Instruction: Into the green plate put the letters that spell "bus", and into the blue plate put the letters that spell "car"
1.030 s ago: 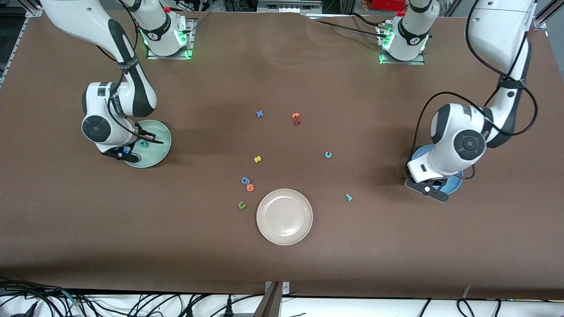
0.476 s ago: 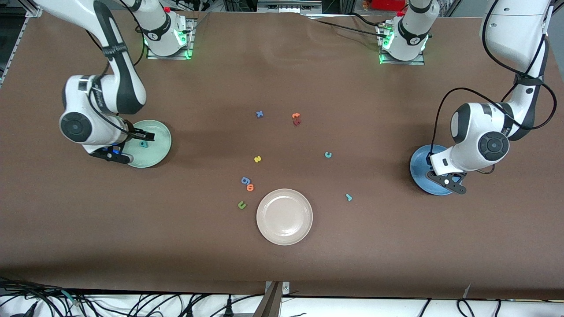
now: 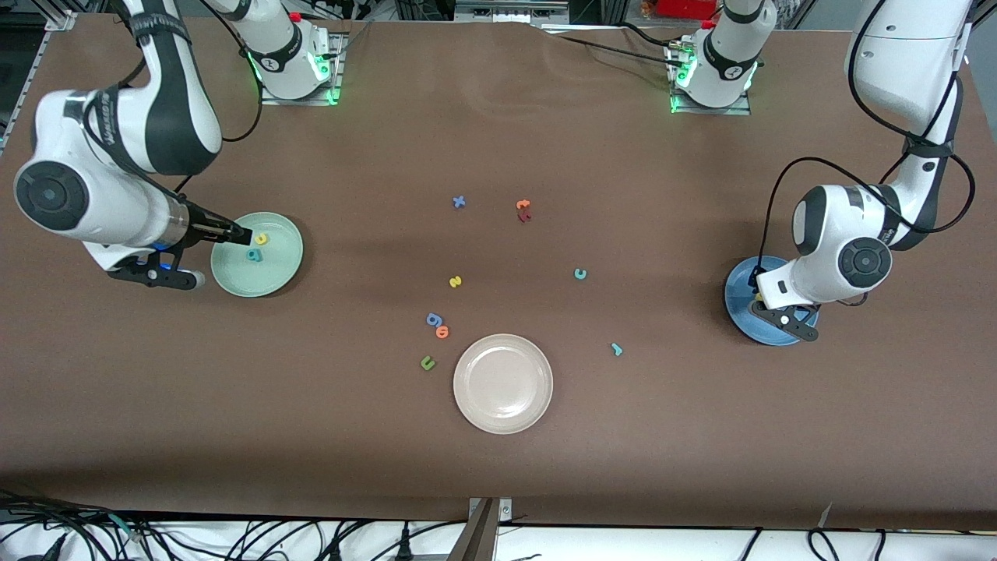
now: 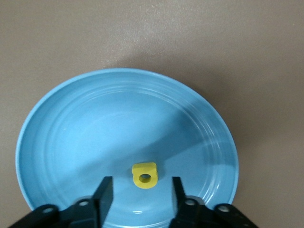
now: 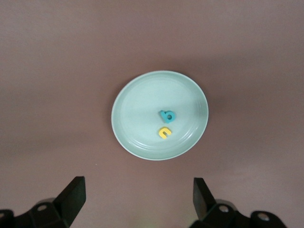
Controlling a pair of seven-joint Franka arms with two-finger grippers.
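The green plate [image 3: 276, 273] lies at the right arm's end of the table and holds a teal "b" [image 3: 252, 255] and a yellow "u" [image 3: 262, 239]. My right gripper [image 3: 237, 231] hangs high over that plate's edge, open and empty [image 5: 137, 197]. The blue plate [image 4: 95, 118] lies at the left arm's end, and a yellow "a" [image 4: 144, 175] rests flat in it. My left gripper [image 4: 141, 194] is low over it, open, with a finger on each side of the "a" and neither touching it. On the table lie the yellow "s" [image 3: 456, 281], the teal "c" [image 3: 579, 273] and the teal "r" [image 3: 616, 349].
A cream-white plate [image 3: 503, 383] sits nearest the front camera. Beside it toward the right arm's end are a green "u" [image 3: 427, 362], an orange "o" [image 3: 442, 332] and a blue "g" [image 3: 433, 319]. Farther off lie a blue "x" [image 3: 459, 202] and an orange and red pair [image 3: 523, 210].
My right gripper opened, rose and drew back off the green plate; the yellow "u" now shows beside the "b". My left gripper opened over the blue plate, and the "a" lies loose.
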